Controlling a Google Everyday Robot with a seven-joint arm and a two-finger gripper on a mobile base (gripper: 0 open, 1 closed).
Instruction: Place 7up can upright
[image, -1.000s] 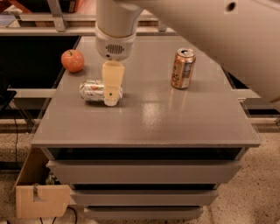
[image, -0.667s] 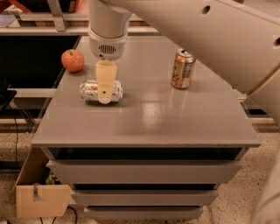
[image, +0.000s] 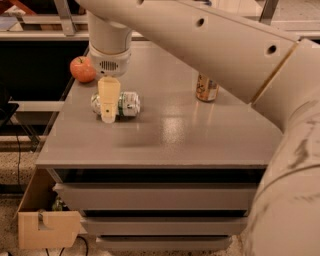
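Observation:
The 7up can (image: 125, 104), silver with a green band, lies on its side on the left part of the grey table (image: 165, 135). My gripper (image: 109, 111) hangs at a slight tilt over the can's middle. Its near cream finger (image: 108, 97) stands in front of the can, with its tip well above the table. The other finger is hidden behind the near one. The jaws stand open, still above the can, and the can rests on the table.
A red apple (image: 82, 69) sits at the table's back left corner, just behind the can. A copper-orange can (image: 206, 89) stands upright at the back right, partly behind my arm. Drawers are below the tabletop. A cardboard piece (image: 47, 229) lies on the floor at lower left.
My gripper has moved left along the lying can, from its right end to its middle. The can, the apple and the copper can have stayed put.

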